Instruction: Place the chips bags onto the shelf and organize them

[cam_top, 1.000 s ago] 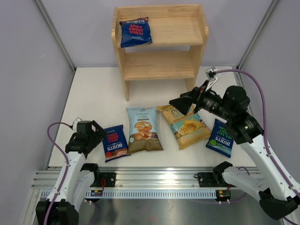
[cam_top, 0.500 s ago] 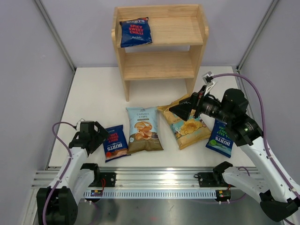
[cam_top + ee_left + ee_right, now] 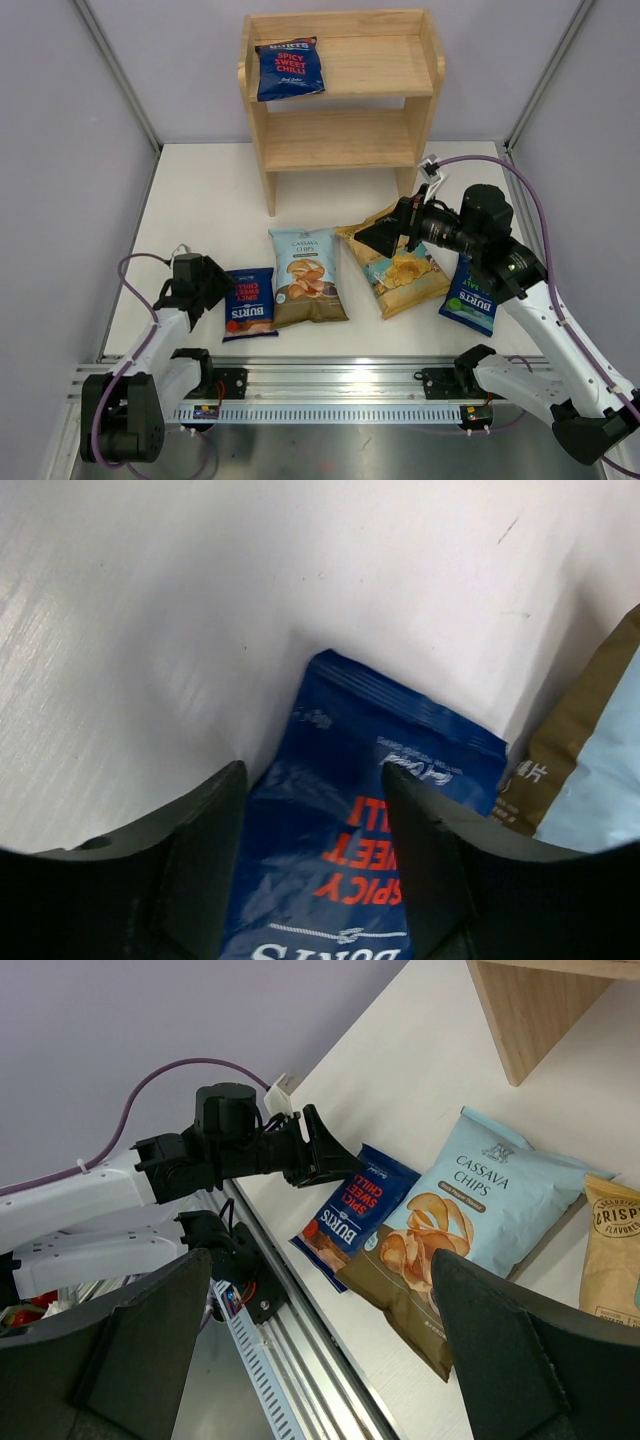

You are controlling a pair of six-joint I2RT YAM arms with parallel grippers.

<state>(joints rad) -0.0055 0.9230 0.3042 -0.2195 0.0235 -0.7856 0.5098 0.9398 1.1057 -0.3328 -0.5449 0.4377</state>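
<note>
Down on the table [image 3: 200, 210], the left end effector [image 3: 312, 775] straddles one end of a red-lettered Burts bag [image 3: 390, 820], its fingers partly apart on either side; whether they pinch it I cannot tell. The right end effector [image 3: 378, 232] hangs wide open and empty above the yellow and teal bag [image 3: 405, 275], which lies between the Cassava bag [image 3: 305, 277] and the green-marked Burts bag [image 3: 470, 297]. A second red-lettered bag [image 3: 289, 68] rests on the top tier of the shelf [image 3: 345, 140].

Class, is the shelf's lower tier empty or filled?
Empty: lower tier shows bare wood; the one shelved Burts bag is on top.
</note>
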